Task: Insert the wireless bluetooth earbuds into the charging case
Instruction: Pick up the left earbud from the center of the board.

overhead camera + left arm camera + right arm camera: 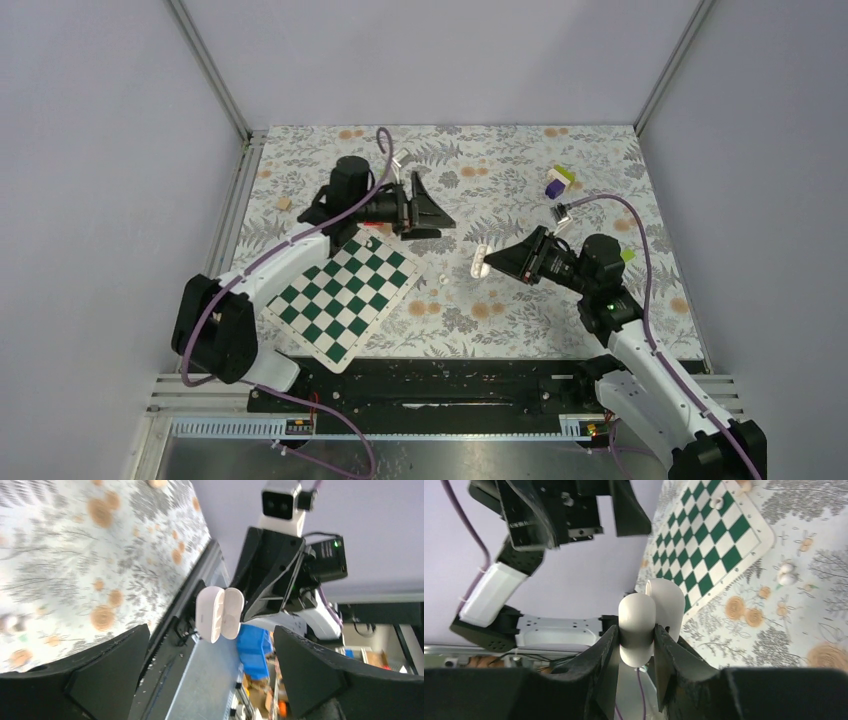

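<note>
Above mat, right end effector gripping case

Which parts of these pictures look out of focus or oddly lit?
Top external: even light, sharp, faint shadows. Left wrist: left end effector's fingers dark and soft up close, charging case fairly crisp. Right wrist: the case is close, bright and slightly soft, chessboard clearer.

Case int. hidden; white bits too sm. to ID.

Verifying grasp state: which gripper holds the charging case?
The right gripper, clamped on the open white charging case; the left gripper stands wide open and empty.
</note>
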`<state>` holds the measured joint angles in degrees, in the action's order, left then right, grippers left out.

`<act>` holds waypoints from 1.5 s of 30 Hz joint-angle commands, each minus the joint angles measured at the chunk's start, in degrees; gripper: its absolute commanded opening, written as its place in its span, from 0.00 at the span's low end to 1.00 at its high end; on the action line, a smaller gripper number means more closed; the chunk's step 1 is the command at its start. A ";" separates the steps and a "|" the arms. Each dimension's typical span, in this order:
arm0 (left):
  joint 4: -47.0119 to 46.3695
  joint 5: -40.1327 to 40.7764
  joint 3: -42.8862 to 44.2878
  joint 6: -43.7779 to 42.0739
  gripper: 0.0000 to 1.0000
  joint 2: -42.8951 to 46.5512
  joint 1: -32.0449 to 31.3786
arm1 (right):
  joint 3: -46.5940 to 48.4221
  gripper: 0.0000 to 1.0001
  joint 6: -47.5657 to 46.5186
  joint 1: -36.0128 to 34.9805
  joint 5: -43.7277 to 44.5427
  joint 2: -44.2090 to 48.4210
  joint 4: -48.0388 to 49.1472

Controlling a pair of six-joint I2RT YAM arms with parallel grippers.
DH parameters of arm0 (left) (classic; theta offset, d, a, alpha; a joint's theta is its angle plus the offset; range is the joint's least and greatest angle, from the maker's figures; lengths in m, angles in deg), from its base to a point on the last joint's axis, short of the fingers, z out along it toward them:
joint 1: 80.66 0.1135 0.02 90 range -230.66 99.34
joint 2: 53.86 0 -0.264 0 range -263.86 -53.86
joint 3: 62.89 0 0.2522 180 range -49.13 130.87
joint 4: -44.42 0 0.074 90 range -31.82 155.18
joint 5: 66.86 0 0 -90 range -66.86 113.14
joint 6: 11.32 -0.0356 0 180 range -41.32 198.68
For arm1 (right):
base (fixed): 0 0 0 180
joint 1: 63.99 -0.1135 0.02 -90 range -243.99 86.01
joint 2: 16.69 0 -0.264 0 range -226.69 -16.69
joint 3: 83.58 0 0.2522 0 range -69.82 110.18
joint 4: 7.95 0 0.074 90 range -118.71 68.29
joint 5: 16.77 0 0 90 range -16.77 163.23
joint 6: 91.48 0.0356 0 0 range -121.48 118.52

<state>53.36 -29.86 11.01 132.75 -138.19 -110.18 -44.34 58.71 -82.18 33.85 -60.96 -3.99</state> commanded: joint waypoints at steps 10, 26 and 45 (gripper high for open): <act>31.21 45.92 -1.05 -22.87 0.99 4.75 -1.25 | -2.61 0.00 -9.33 0.27 0.56 3.01 -13.09; 26.83 43.60 4.24 -23.46 0.59 -11.44 -13.09 | -4.41 0.00 -12.85 0.43 5.41 9.58 -25.91; 30.73 46.49 6.40 -31.96 0.74 -11.85 -15.10 | 4.81 0.00 -35.39 0.72 -11.04 0.99 -41.46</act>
<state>83.06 15.37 16.54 104.07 -153.28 -125.17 -42.79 27.54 -81.66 26.49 -59.30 -44.32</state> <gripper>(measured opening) 0.692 0.349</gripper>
